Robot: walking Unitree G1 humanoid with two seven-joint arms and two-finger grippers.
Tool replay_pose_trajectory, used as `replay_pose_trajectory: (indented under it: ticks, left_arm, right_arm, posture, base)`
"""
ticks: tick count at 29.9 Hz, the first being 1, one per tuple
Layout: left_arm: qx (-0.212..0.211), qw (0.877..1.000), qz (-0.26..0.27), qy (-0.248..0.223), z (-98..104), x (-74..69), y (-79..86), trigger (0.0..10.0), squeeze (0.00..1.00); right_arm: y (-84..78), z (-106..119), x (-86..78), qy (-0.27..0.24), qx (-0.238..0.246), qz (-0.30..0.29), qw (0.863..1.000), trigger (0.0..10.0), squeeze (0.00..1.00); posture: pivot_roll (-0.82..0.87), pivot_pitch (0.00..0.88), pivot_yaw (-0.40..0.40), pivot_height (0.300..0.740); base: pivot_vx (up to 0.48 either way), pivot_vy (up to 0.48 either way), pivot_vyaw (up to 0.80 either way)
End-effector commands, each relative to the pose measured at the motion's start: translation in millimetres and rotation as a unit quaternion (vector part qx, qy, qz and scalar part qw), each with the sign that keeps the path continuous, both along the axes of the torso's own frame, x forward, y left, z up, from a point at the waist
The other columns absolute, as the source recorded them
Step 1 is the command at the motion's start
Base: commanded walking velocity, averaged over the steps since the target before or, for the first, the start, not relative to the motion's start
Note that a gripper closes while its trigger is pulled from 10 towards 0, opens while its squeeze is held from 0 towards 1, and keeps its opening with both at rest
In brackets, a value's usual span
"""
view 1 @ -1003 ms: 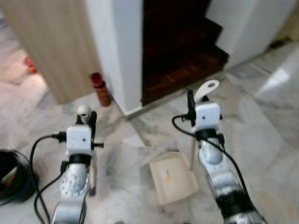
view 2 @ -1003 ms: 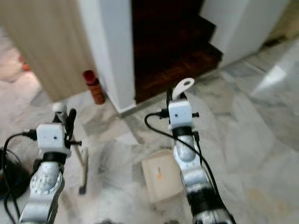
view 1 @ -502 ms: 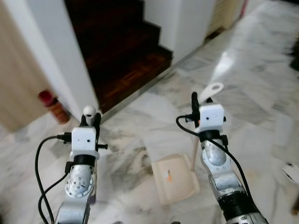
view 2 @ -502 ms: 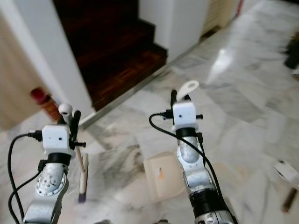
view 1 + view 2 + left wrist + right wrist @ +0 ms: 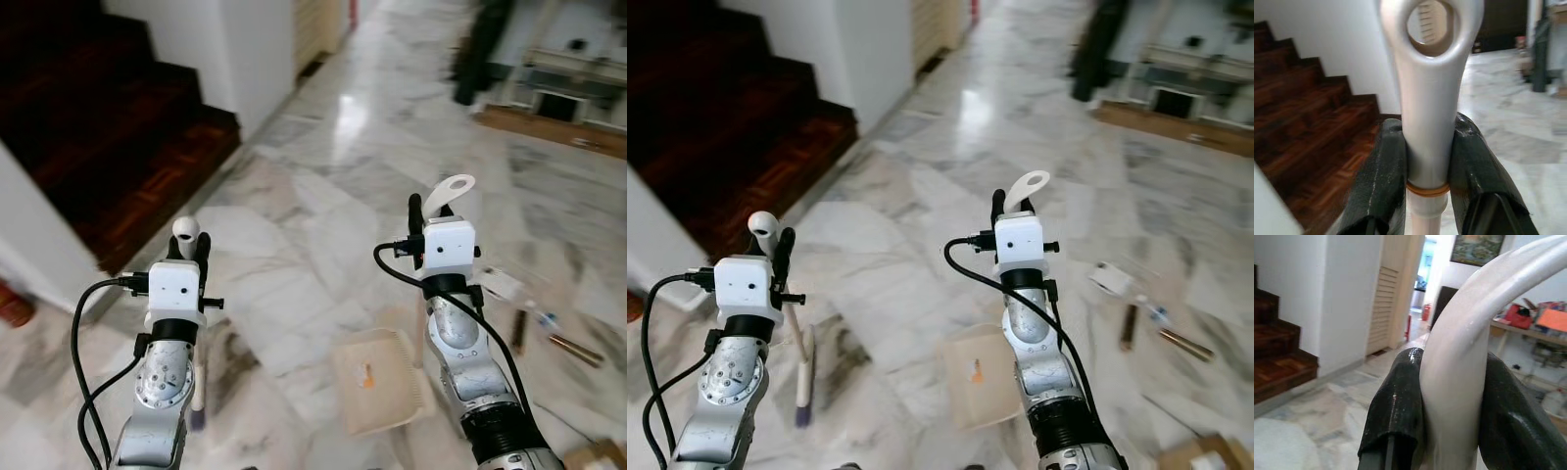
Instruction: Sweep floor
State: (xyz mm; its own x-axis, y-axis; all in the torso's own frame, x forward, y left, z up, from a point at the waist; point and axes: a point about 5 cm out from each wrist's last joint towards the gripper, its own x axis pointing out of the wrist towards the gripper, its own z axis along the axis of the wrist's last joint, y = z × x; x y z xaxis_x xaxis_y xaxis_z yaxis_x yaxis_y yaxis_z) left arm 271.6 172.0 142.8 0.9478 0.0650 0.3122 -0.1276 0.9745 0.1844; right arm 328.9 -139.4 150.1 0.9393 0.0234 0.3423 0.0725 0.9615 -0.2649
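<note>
Two hands (image 5: 186, 257) (image 5: 423, 217), one broom (image 5: 803, 364), one dustpan (image 5: 380, 380)

Stairs (image 5: 108, 127) far left; dustpan (image 5: 380, 380) on floor (image 5: 323, 196) between arms; broom (image 5: 803, 367) left; debris (image 5: 1132, 323) right.

The far end of the room past the staircase (image 5: 108, 127) is only partly blurred. Small stuff lying right of the dustpan (image 5: 377, 382) is too fuzzy to name. Brush head (image 5: 803, 416) beside the dustpan is smeared, bristles unreadable.
</note>
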Motion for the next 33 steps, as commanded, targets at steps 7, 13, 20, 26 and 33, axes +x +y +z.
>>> replay_pose_trajectory:
  ticks: [7, 13, 20, 26, 33]
  left_arm:
    - [0.015, 1.000, -0.002, -0.021, 7.8, -1.6, 0.4, 10.0, 0.00]
    - [0.019, 1.000, 0.001, -0.020, 7.5, -1.6, -0.2, 10.0, 0.00]
    - [0.012, 1.000, 0.002, -0.021, 7.3, -2.0, 0.7, 10.0, 0.00]
    - [0.013, 1.000, 0.002, -0.021, 7.0, -1.9, 0.9, 10.0, 0.00]
    - [0.013, 1.000, -0.001, -0.021, 6.9, -1.6, -0.2, 10.0, 0.00]
  right_arm:
    - [4.1, 10.0, -0.2, -0.020, 0.008, 0.009, 1.000, 10.0, 0.00]
    - [4.1, 10.1, -0.4, -0.020, 0.005, 0.009, 1.000, 10.0, 0.00]
    - [5.0, 10.0, -0.1, -0.020, 0.006, 0.011, 1.000, 10.0, 0.00]
    - [5.3, 9.9, 0.2, -0.020, 0.005, 0.012, 1.000, 10.0, 0.00]
    - [5.2, 10.3, 0.3, -0.020, 0.005, 0.012, 1.000, 10.0, 0.00]
  posture:
    - [0.10, 0.137, 0.032, 0.740]
    - [0.10, 0.135, 0.028, 0.740]
    - [0.10, 0.135, 0.026, 0.740]
    - [0.10, 0.133, 0.026, 0.740]
    - [0.10, 0.129, 0.026, 0.740]
  base:
    - [0.000, 0.000, -0.80]
    - [0.000, -0.080, -0.80]
    - [0.000, -0.274, -0.80]
    - [0.000, 0.000, -0.80]
    - [0.000, 0.000, -0.80]
